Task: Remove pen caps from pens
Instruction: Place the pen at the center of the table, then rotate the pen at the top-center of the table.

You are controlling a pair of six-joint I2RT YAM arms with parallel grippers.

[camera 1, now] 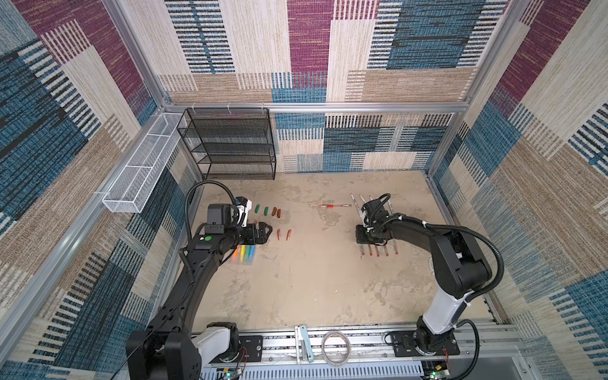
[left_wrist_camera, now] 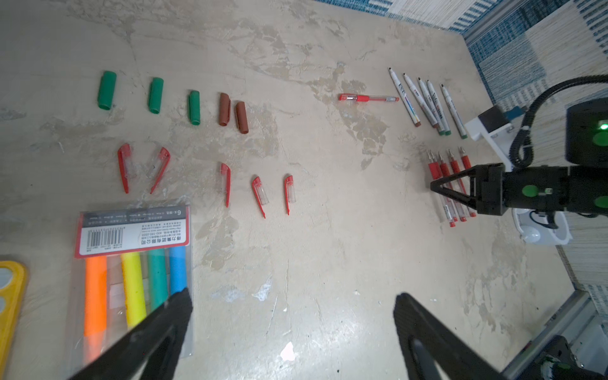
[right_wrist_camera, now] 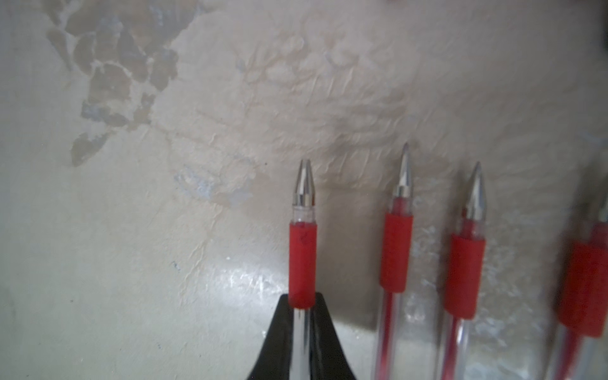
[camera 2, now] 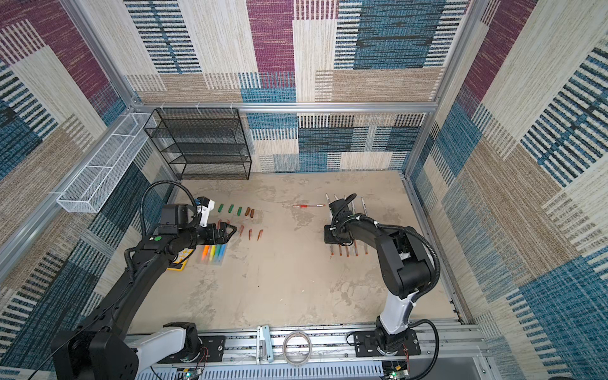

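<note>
Right hand is closed on a red pen. Left hand is held open, red caps ahead.

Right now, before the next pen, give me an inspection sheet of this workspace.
Surface: beige tabletop, mottled patches.
Job's things: three green caps, two brown caps, five red caps off, in rows; white markers and red pens uncapped; one capped red pen lies alone.
Clutter: highlighter pack, yellow plastic piece by left arm; tape roll on front rail.
Grippers: left gripper open, empty; right gripper shut on one uncapped pen.
Cables: black hoses loop over both wrists.
Surroundings: patterned walls, black mesh shelf, white wire basket.
</note>
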